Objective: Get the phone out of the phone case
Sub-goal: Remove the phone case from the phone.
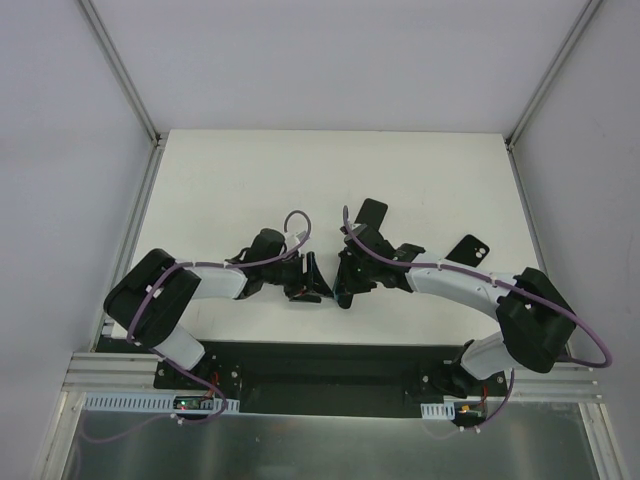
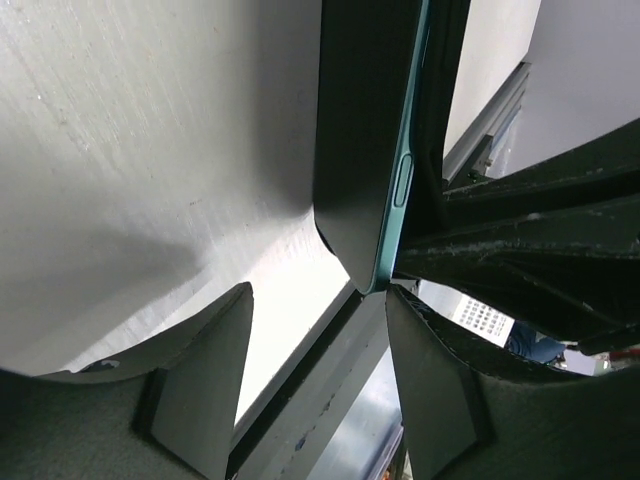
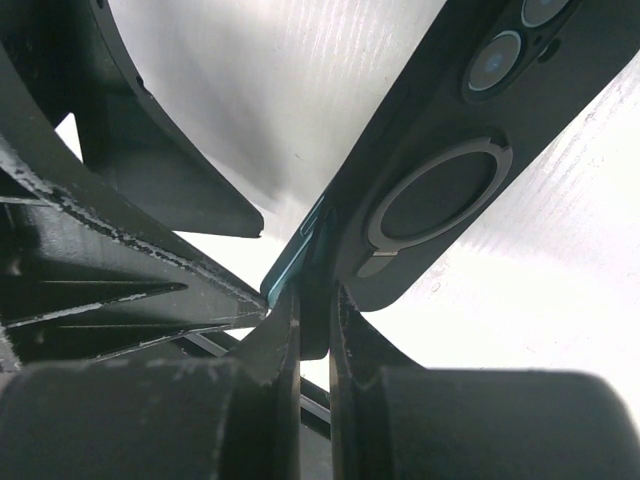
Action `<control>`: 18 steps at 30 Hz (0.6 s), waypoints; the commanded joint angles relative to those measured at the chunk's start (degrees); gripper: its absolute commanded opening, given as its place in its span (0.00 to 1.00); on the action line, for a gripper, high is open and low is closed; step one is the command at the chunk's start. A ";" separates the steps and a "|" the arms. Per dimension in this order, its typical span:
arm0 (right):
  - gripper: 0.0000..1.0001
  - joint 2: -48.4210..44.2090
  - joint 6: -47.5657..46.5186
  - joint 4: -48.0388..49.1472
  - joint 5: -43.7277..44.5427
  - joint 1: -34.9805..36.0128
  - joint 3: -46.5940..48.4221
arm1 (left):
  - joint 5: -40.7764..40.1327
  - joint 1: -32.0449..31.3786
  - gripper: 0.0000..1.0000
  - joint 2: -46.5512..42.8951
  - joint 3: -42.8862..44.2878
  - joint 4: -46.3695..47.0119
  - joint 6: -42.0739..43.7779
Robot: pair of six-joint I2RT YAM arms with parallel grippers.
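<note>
1. Nearest the bases, the two arms fold inward so both grippers meet above the middle of the table (image 1: 250,180).
2. The right gripper (image 3: 313,300) is clamped tight on the lower edge of the phone case (image 3: 420,110), holding it edge-up and off the surface. I judge it serves as the anchor, leaving the other faces free.
3. The phone (image 2: 398,170) sits in the case, its teal side showing along the seam. The case's ring holder (image 3: 437,195) faces the right wrist camera.
4. The left gripper (image 2: 318,292) is parted but closing, with the phone's corner between its fingers. One finger lies just beside the phone's corner, placed, I judge, to pry or pull.
5. Extraction is not yet done.
6. Farther right, a flat dark item (image 1: 468,250) lies on the table; I cannot identify it.
</note>
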 commanded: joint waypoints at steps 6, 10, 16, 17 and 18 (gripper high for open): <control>0.01 0.50 -0.50 4.39 -2.28 -0.07 -0.09 | -8.14 -2.74 0.52 1.32 4.23 -1.02 -0.91; 0.01 0.33 -0.58 4.21 -2.19 -0.07 -0.09 | -9.64 -3.27 0.48 1.58 5.29 -2.85 -0.04; 0.02 -0.82 -0.85 4.21 -2.54 -0.07 -0.44 | -15.61 -5.29 0.35 1.49 7.13 -8.92 3.21; 0.01 -0.99 -0.93 4.04 -2.54 -0.07 -0.53 | -16.05 -5.64 0.34 1.58 7.40 -9.36 3.48; 0.01 -1.08 -0.93 4.12 -2.54 -0.07 -0.53 | -17.45 -6.08 0.33 1.49 7.57 -9.63 3.65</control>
